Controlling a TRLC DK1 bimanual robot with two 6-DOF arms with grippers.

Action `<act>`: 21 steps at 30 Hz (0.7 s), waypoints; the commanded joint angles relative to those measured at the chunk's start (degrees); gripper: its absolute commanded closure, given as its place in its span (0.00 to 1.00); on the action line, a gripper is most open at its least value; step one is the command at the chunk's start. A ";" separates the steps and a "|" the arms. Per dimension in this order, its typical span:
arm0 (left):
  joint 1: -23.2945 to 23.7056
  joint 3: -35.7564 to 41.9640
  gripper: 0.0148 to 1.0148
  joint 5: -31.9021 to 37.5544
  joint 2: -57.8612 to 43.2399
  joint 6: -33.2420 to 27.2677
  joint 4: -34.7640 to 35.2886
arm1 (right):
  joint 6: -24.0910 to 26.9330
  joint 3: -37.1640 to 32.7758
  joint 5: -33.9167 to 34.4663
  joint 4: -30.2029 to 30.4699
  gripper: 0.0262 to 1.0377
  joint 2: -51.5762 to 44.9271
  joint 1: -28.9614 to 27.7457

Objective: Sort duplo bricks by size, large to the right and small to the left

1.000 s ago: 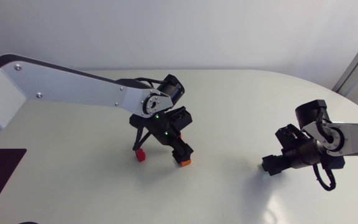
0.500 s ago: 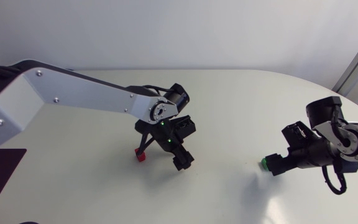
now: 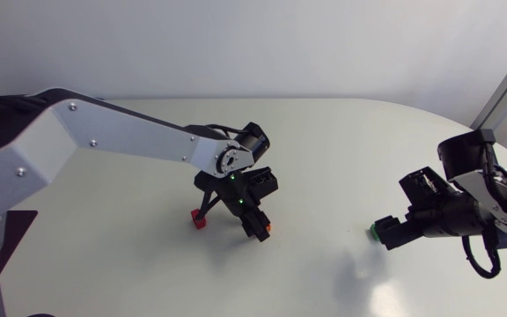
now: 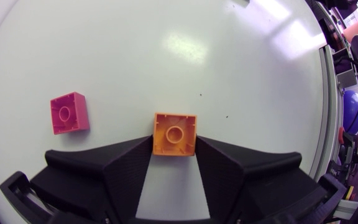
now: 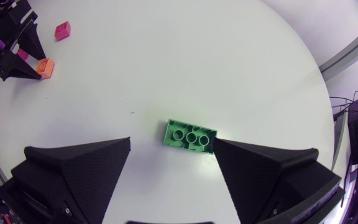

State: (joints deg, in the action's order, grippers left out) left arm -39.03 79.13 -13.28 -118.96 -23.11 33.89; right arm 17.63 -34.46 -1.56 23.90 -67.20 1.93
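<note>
At mid-tabletop the left claw (image 4: 174, 144), clamped on the small orange duplo brick (image 4: 174, 132), should carry it leftward while the right claw (image 5: 172, 141) gapes.

Lit brightly and evenly from overhead. Cast only soft, faint shadows on the white table (image 3: 324, 150). Caught pale glare patches on it in the left wrist view.

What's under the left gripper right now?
An orange brick sits on the table between the left gripper's fingertips, both touching it. In the head view the gripper covers nearly all of it.
</note>
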 commanded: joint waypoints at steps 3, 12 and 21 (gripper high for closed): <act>-0.09 0.58 0.65 -0.26 -1.28 -2.11 0.39 | 0.65 0.27 -0.90 0.71 0.08 0.49 0.35; 2.64 -6.45 0.68 -0.17 3.73 -3.43 -2.16 | -0.14 -0.70 -1.34 0.18 0.08 0.40 2.55; 14.06 -18.93 0.68 0.89 13.40 -9.41 -2.42 | -5.32 -7.55 -0.99 -1.84 0.08 -6.89 13.36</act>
State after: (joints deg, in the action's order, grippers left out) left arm -26.44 63.09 -12.84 -107.70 -29.93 31.14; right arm 14.61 -39.55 -2.74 22.96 -71.20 13.04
